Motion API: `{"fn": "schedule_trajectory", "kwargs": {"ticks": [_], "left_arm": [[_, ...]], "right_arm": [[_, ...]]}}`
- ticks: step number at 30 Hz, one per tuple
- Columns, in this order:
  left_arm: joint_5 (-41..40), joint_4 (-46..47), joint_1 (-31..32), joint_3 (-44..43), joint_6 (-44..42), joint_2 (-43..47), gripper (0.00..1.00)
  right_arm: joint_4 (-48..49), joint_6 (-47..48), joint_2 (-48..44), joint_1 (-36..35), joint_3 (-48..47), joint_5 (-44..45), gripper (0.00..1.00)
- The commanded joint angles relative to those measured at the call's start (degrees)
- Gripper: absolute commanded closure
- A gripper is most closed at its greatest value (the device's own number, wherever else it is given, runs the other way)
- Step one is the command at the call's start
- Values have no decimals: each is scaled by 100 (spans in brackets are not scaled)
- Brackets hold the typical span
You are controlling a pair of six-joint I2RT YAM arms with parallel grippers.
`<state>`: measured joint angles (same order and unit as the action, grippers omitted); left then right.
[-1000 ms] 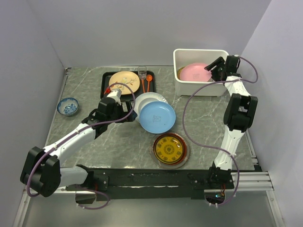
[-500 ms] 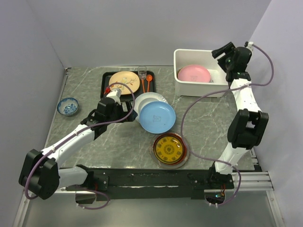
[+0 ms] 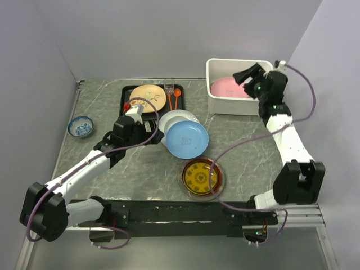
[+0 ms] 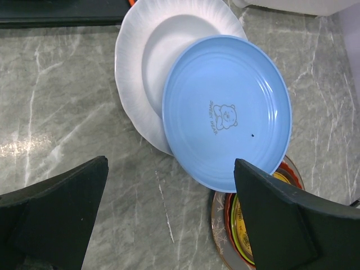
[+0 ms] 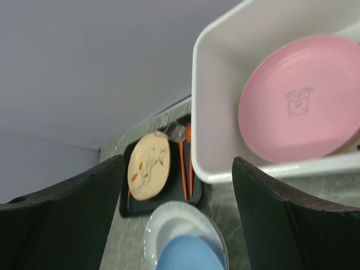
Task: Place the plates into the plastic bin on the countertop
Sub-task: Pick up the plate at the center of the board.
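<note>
The left gripper (image 4: 170, 169) hangs with its jaws spread wide and nothing between them, looking at a slant toward the blue plate (image 4: 225, 118). That spread seems meant for taking a plate by its edge. The blue plate offers one, since it lies propped across the white plate (image 4: 140, 73) instead of flat on the countertop (image 3: 242, 140). As the upper of the overlapping pair, it is probably the one to lift first, because the white plate beneath cannot come away cleanly until it goes. Just beside the blue plate's near edge sits the gold-patterned dark red plate (image 3: 199, 178), which appears to rest on at least one more plate.

The right gripper (image 3: 247, 74) is likewise wide open and empty, poised over the front rim of the plastic bin (image 3: 236, 106). The pink plate (image 5: 298, 107) lies inside the bin, face up. The bin stands at the far right of the countertop, within that arm's reach, which fits the right arm doing the dropping there.

Farther off, the cream floral plate (image 3: 148, 97) lies on a black tray (image 3: 126, 95) next to orange spoons (image 3: 176, 97). A small blue-patterned bowl (image 3: 80, 126) sits alone at the left. By this layout at least two plates are in the bin and at least four wait outside
</note>
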<state>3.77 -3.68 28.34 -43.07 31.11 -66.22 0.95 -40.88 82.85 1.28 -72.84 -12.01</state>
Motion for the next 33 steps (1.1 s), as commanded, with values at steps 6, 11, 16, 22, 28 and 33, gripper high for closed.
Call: {"fn": "schedule_trajectory", "kwargs": {"ticks": [6,11,16,22,28,33], "left_arm": [[379,614,93,9,18,-357,1],[440,720,163,-105,44,-673,1],[370,738,234,-140,62,-691,1],[203,615,260,-140,97,-594,1],[150,509,278,-131,149,-533,1],[28,386,304,-167,141,-471,1]], "right_arm": [[459,45,-1534,-426,1816,-231,13],[468,28,-1939,-637,2668,-477,13],[713,-77,-2019,-752,3284,-706,14],[950,-77,-1650,-813,3477,-1048,13],[1198,-8,-1000,-1007,3523,-1321,14],[1469,-51,-578,-1085,3645,-1444,14]]}}
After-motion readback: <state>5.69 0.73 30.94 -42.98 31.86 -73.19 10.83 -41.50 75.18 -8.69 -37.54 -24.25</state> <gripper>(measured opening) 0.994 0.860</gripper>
